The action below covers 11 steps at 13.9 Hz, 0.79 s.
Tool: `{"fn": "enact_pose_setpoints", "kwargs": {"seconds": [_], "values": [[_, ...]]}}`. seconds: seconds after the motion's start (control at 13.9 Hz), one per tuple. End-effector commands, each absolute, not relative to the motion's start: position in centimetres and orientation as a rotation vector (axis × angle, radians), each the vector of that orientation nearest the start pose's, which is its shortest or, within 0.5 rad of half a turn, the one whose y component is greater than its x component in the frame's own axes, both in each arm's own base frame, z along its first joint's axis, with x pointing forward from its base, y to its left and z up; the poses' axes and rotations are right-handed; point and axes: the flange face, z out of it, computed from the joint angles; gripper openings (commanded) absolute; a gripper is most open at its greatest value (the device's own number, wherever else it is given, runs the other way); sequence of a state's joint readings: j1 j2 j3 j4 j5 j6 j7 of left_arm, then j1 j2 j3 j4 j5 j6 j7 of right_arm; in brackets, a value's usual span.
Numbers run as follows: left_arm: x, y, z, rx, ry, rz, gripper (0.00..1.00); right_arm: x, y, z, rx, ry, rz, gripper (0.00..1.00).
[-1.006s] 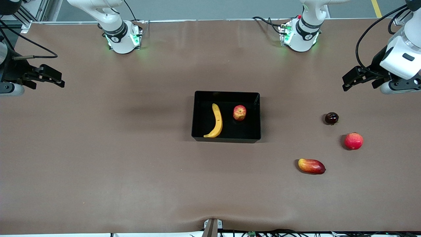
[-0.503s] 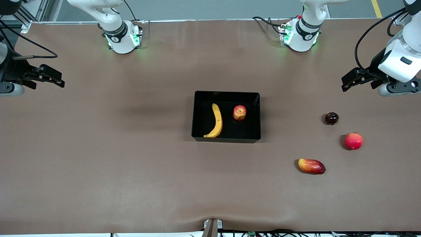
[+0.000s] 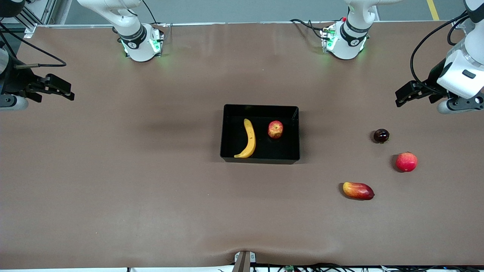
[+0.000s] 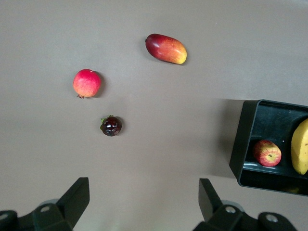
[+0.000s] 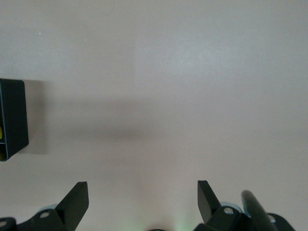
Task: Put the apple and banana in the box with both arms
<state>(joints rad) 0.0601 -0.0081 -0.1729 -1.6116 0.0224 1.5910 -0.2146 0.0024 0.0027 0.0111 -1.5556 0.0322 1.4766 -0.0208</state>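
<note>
The black box [image 3: 227, 130] stands mid-table. The yellow banana [image 3: 248, 139] and the streaked red apple [image 3: 275, 129] lie in it, apart from each other. In the left wrist view the box [image 4: 246, 139], apple [image 4: 267, 153] and banana [image 4: 301, 147] show at the edge. My left gripper [image 3: 404, 93] [image 4: 143, 197] hangs open and empty over bare table at the left arm's end. My right gripper [image 3: 56, 87] [image 5: 143, 198] hangs open and empty over bare table at the right arm's end, where one corner of the box [image 5: 13, 118] shows.
Toward the left arm's end lie a dark round fruit [image 3: 381, 135] [image 4: 111, 126], a pinkish-red round fruit [image 3: 406, 161] [image 4: 87, 83] and a red-and-yellow mango-shaped fruit [image 3: 358, 190] [image 4: 166, 48]. Both arm bases [image 3: 141, 41] [image 3: 345, 39] stand at the table's edge farthest from the front camera.
The left arm's hand has shifted slightly, first toward the box, then back toward its end of the table. The right arm, the fruits and the box have not moved.
</note>
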Motion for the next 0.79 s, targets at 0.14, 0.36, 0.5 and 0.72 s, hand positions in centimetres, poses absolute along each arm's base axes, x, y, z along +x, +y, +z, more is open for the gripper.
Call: {"fn": "enact_pose_setpoints", "kwargs": {"seconds": [0.14,0.36,0.5,0.72], "values": [[55.2,-4.7,61.5,-3.079,-0.169,0.018,1.00,54.5,1.1,62.4,-3.119,-0.035,0.132,1.00],[54.6,-4.0,61.9,-3.071,-0.171,0.048,1.00,54.4,1.1,62.4,-3.119,-0.035,0.134,1.00],[54.5,-4.0,62.1,-3.068,-0.131,0.043,1.00,54.5,1.1,62.3,-3.119,-0.035,0.134,1.00],[54.2,-4.2,62.5,-3.069,-0.097,0.045,1.00,54.4,1.1,62.4,-3.119,-0.035,0.134,1.00]]}}
